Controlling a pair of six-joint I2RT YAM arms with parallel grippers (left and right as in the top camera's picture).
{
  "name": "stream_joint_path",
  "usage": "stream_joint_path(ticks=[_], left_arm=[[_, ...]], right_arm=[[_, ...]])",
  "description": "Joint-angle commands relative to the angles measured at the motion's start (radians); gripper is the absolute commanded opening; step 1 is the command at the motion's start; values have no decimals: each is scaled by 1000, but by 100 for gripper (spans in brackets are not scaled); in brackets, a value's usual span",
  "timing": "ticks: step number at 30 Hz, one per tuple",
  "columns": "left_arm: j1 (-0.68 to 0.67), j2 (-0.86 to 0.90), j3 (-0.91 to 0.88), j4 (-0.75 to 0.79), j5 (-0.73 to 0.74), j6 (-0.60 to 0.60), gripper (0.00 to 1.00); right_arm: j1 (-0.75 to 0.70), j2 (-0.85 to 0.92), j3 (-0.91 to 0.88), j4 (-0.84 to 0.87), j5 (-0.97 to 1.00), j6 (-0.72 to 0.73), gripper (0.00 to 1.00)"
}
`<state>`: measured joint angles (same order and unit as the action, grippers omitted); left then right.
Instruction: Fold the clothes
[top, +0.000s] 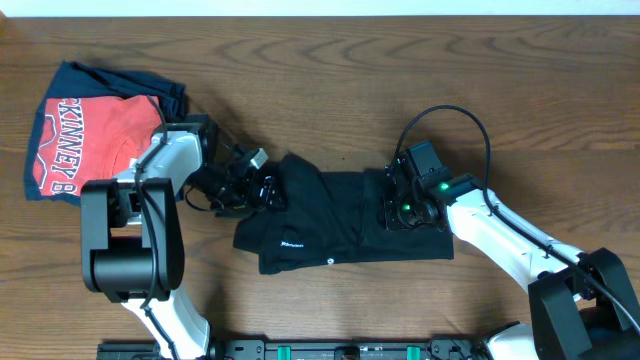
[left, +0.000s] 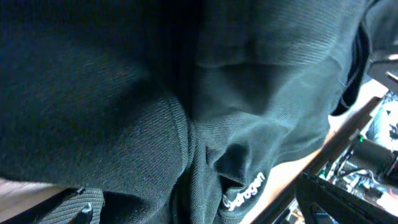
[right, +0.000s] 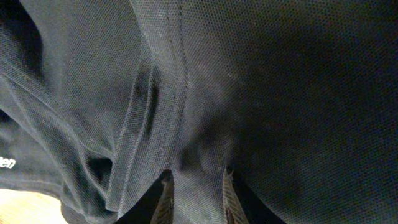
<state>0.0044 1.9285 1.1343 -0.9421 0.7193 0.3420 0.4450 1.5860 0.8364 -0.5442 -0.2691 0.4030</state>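
Observation:
The clothes are one black shirt (top: 340, 225), lying bunched across the middle of the table with small white lettering (top: 292, 243) showing near its front. My left gripper (top: 248, 186) is at the shirt's left end and stands open. In the left wrist view black fabric (left: 124, 93) fills the frame and spreads between the wide-apart fingers (left: 71, 208), with white lettering (left: 245, 190) on a fold. My right gripper (top: 400, 208) is over the shirt's right part. In the right wrist view its fingers (right: 165, 200) stand part open over the cloth (right: 199, 186); the gripper (right: 198, 198) is not shut on it.
A red T-shirt (top: 95, 140) with white block letters lies on a navy-blue garment (top: 130, 78) at the back left, close behind the left arm. Bare wooden table (top: 330, 80) runs along the back and the right side.

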Motion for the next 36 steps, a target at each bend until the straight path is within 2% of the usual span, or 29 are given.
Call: stream_joint_path(ticks=[1, 9, 10, 11, 12, 13, 15, 20, 27, 36], left_arm=[[-14, 35, -18, 3, 24, 66, 100], [-52, 37, -18, 13, 13, 92, 84], [-61, 37, -18, 15, 9, 92, 79], [-70, 37, -18, 16, -9, 90, 69], [-76, 37, -18, 12, -26, 78, 67], [-78, 37, -18, 8, -37, 58, 67], [-74, 37, -18, 1, -58, 22, 73], [-10, 14, -15, -2, -57, -8, 75], [110, 2, -27, 33, -53, -7, 95], [47, 18, -172, 190, -31, -6, 96]], right_arm=[[7, 6, 12, 3, -4, -15, 25], [7, 6, 12, 3, -4, -15, 25], [7, 6, 12, 4, -4, -15, 24], [7, 6, 12, 6, -4, -15, 24], [7, 6, 12, 6, -4, -15, 24], [7, 6, 12, 6, -4, -15, 25], [7, 6, 12, 5, -4, -15, 24], [7, 6, 12, 6, 1, -14, 25], [7, 24, 12, 4, 3, -14, 21], [7, 36, 12, 2, -1, -7, 18]])
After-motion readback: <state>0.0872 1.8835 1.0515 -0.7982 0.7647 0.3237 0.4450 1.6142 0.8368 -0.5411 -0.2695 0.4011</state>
